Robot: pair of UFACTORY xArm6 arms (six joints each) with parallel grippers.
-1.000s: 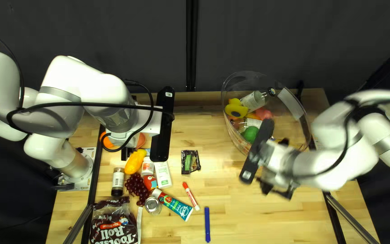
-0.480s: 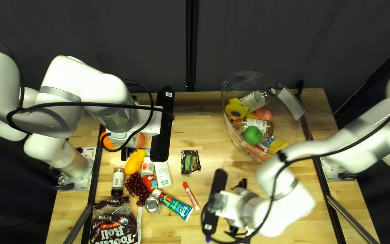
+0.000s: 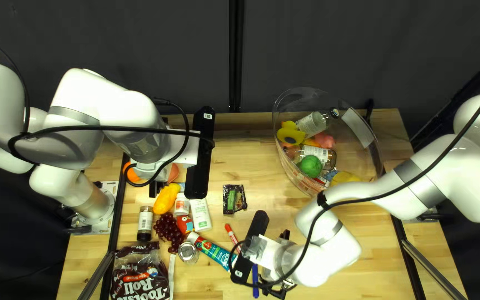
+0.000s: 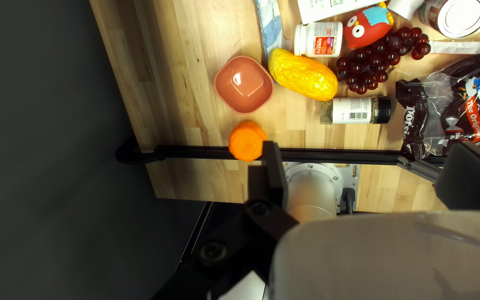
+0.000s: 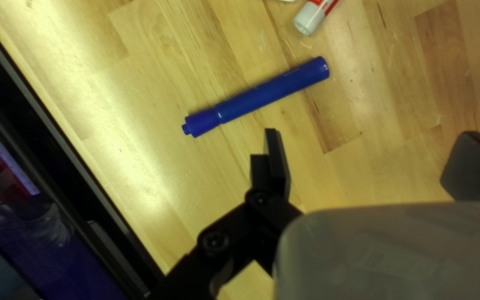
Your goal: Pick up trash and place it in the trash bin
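In the top left view my right gripper [image 3: 270, 258] is low over the near part of the table, partly covering the blue marker [image 3: 255, 288]. In the right wrist view that gripper [image 5: 371, 139] is open and empty, and the blue marker [image 5: 262, 97] lies ahead of it. My left gripper [image 3: 198, 155] hangs over the table's left side; in its wrist view the left gripper [image 4: 370, 153] is open with nothing held. A crumpled black wrapper [image 3: 234, 199] lies mid-table. The clear round bin [image 3: 296, 179] holds a duck, bottles and a green ball [image 3: 310, 166].
Left on the table are a candy bag [image 3: 140, 278], toothpaste tube [image 3: 218, 254], can [image 3: 188, 253], grapes [image 3: 169, 230], yellow item [image 3: 166, 199] and spice jar [image 3: 145, 223]. A red marker [image 3: 231, 233] lies beside my right gripper. The left wrist view shows a pink bowl [image 4: 244, 84].
My right arm has swung from beside the bin toward the near part of the table, leftward in the top left view. A yellow item in the bin is now uncovered. My left arm has stayed still.
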